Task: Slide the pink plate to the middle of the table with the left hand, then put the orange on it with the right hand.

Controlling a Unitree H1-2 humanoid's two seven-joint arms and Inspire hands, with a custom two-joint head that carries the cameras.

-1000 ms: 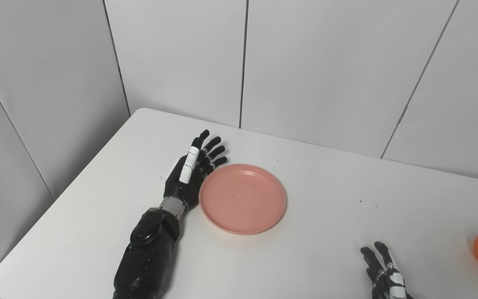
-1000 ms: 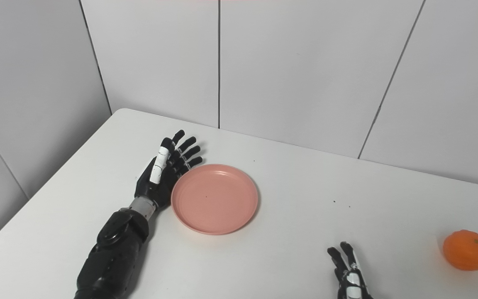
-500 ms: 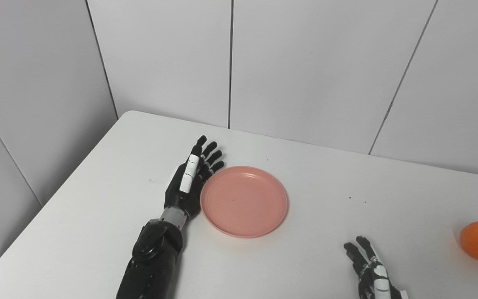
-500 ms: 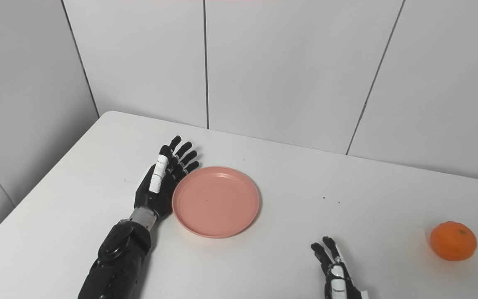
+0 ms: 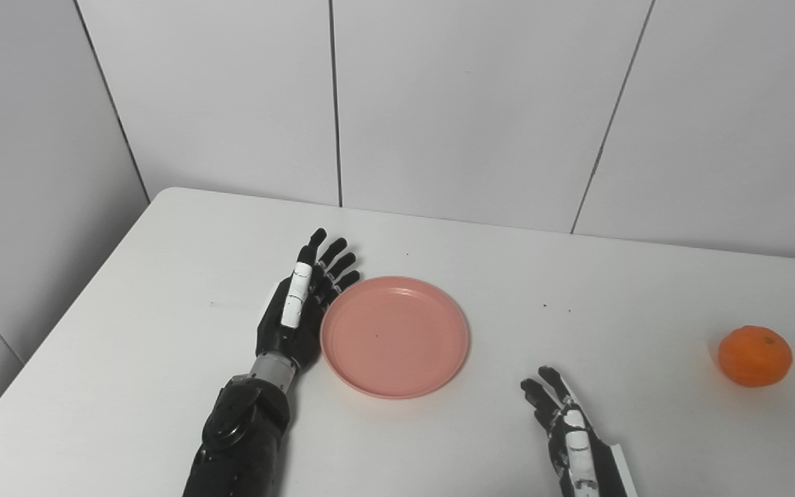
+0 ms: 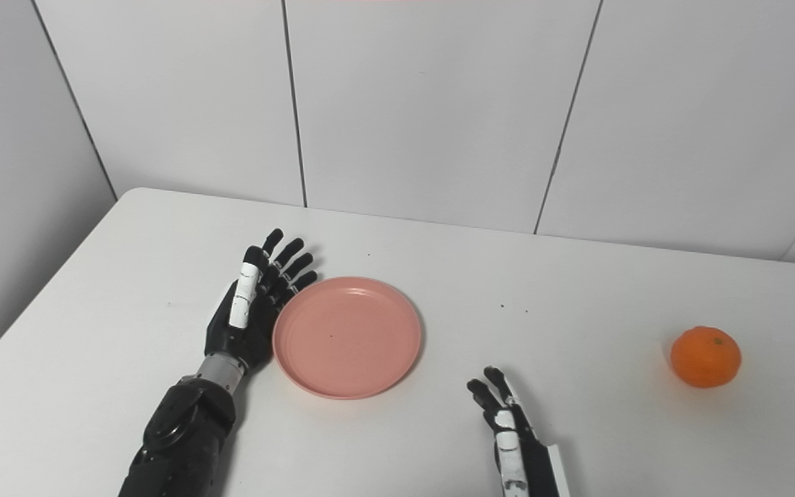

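**Open hand rests at pink plate's edge**

On the white table [image 5: 128, 331], the left hand [image 5: 294, 314] stands edge-on, fingers [image 5: 332, 266] straight and slightly fanned, against the left rim of the empty pink plate [image 5: 395, 336]. The right hand [image 5: 566, 428] hovers low, fingers extended, holding nothing. The orange [image 5: 755, 355] sits well apart, far right.

white table [image 5: 163, 276], tiled wall [image 5: 473, 103] (grey seams)

camera panned right, right hand [image 5: 570, 435] reached farther forward
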